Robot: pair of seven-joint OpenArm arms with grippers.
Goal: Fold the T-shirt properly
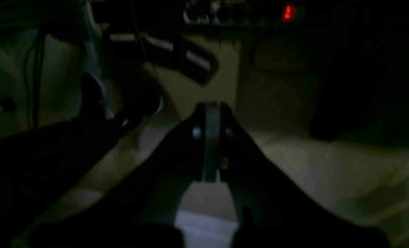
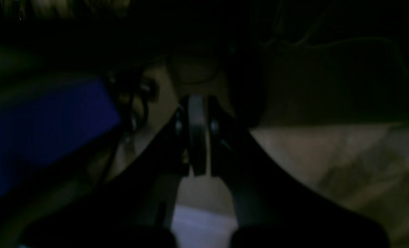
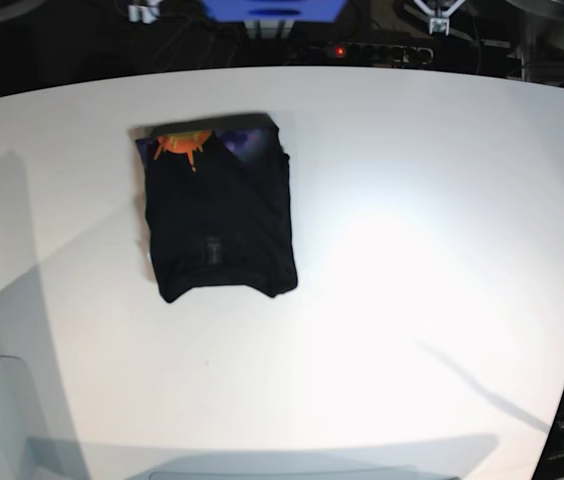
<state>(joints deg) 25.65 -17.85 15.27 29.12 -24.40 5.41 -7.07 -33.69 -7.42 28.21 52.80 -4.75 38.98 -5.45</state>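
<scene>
Surface: white table (image 3: 412,250), brightly lit.
T-shirt (image 3: 220,215): folded compact, long axis near-to-far, on base view's left.
Nearer arm: right, judging by side.
Left gripper (image 1: 212,119): clenched, empty.
Right gripper (image 2: 197,113): clenched, empty.

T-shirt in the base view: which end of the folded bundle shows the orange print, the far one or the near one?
The far end: the T-shirt shows the orange sunburst print there; the near end is plain black.

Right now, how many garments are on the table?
1: the T-shirt, folded into a compact rectangle on the table's far left in the base view, orange print showing at its far edge. Nothing else is visible.
</scene>
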